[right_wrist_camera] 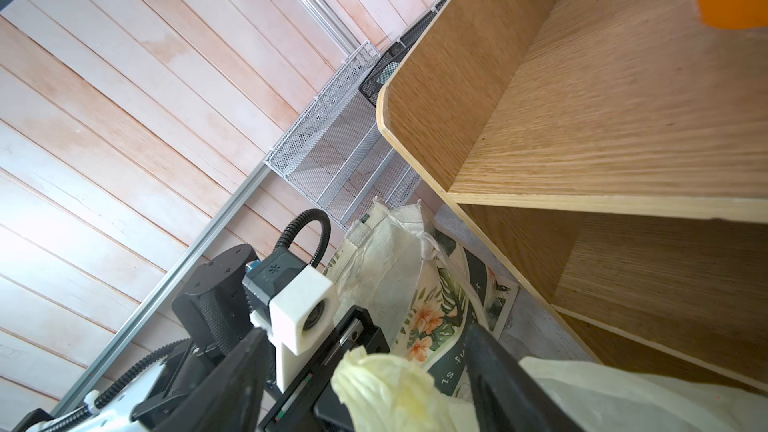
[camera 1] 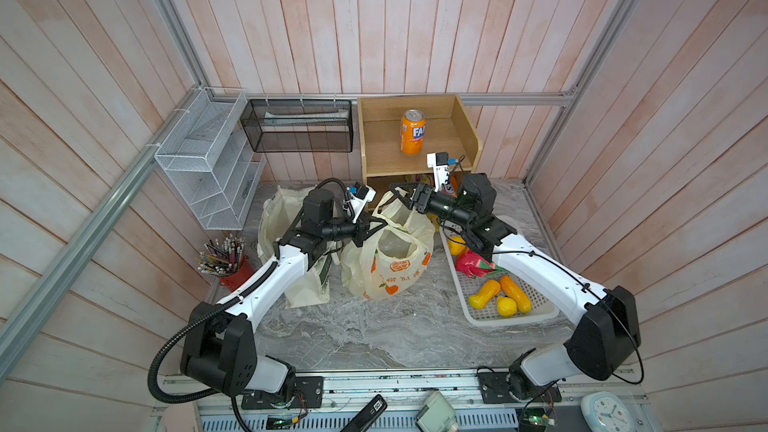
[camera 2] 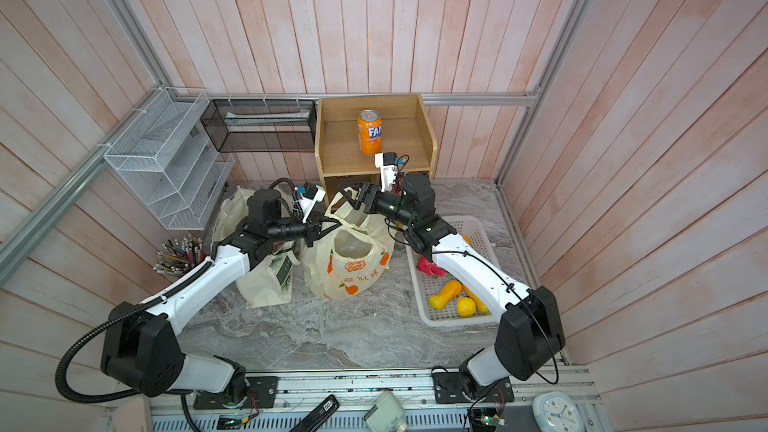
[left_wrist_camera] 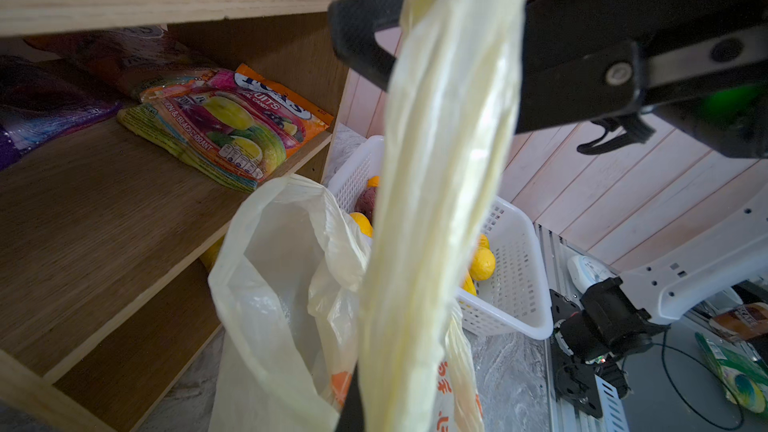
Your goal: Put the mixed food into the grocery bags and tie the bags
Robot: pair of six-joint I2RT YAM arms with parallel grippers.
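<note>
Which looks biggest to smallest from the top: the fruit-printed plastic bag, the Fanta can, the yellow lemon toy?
In a top view:
1. plastic bag
2. Fanta can (higher up, nearer the camera)
3. lemon toy

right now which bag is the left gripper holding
The pale-yellow plastic bag with orange fruit prints; the cream cloth tote beside it is not gripped.

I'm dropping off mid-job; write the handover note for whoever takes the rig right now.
Left gripper: shut on one handle of the plastic bag, held taut.
Right gripper: open, jaws either side of the other handle.
Cloth tote stands beside it; tied or not, unclear.
Toy fruits lie in the white basket.
Left: grip, knot the handles, pack the fruits.
</note>
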